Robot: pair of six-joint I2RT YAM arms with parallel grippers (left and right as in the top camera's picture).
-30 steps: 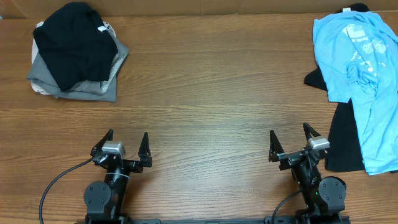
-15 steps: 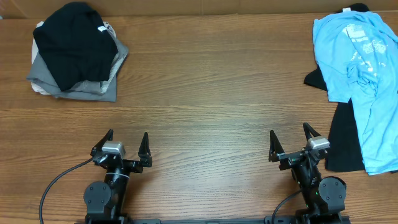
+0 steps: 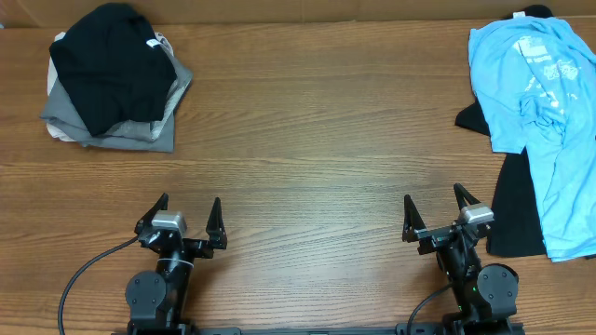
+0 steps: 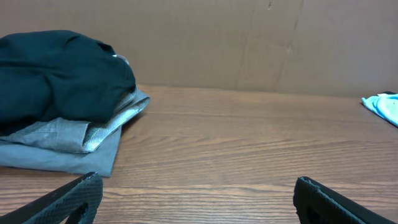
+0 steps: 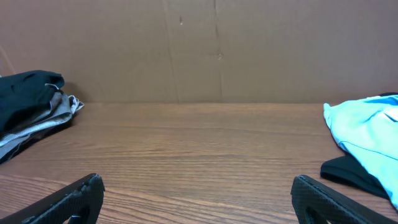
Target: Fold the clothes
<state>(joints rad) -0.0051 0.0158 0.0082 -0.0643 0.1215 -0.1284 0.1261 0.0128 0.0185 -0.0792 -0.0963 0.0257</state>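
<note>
Left hand (image 3: 191, 199) and right hand (image 3: 433, 194) sit high (jaws apart).

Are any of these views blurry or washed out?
Overhead: sharp, evenly lit, no glare on the light-blue T-shirt. Left wrist: folded pile clear, own fingertips dark and soft-edged. Right wrist: flat light, table grain visible.

Soft, even light falls from above on my table (image 3: 307, 140); the pile of folded clothes (image 3: 112, 79) throws only a thin shadow. The overhead view is sharp. In the wrist view, the fingers (image 4: 68, 198) of my left hand (image 4: 198, 182) look dark and slightly blurred.
</note>
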